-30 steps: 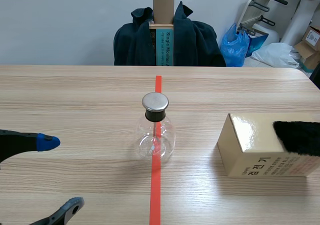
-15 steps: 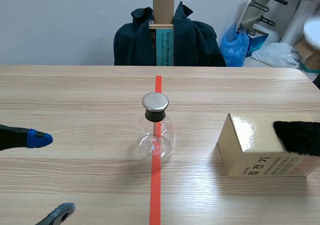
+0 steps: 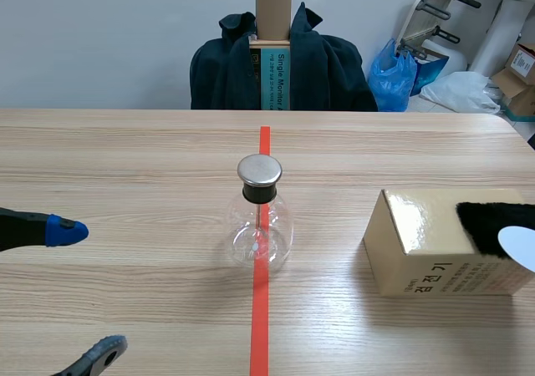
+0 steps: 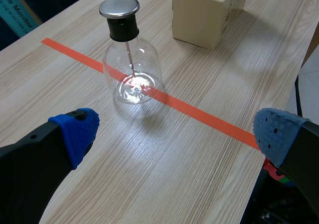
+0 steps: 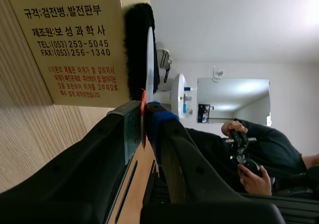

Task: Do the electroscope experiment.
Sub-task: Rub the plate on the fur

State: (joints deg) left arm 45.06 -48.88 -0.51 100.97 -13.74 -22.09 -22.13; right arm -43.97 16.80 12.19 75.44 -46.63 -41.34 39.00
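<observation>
The electroscope, a clear glass flask [image 3: 260,234] with a black stopper and a flat metal cap [image 3: 259,170], stands on the red tape line at the table's middle. In the left wrist view the flask [image 4: 131,69] is ahead of my left gripper [image 4: 177,134], which is open and holds nothing. That left gripper [image 3: 84,291] sits low at the table's left, well apart from the flask. My right gripper [image 5: 144,117] is shut on a thin white disc [image 5: 149,59], seen edge-on beside black fur [image 5: 137,50]. In the scene view the disc [image 3: 518,246] shows at the right edge.
A yellow cardboard box [image 3: 435,251] with printed text lies right of the flask, with black fur [image 3: 493,226] on its top. A chair draped in a dark jacket [image 3: 280,63] stands beyond the far edge. A person holding a controller [image 5: 249,154] shows in the right wrist view's background.
My left gripper drew back toward the left edge, then stayed put. The white disc came down at the right and now hangs in front of the fur on the box.
</observation>
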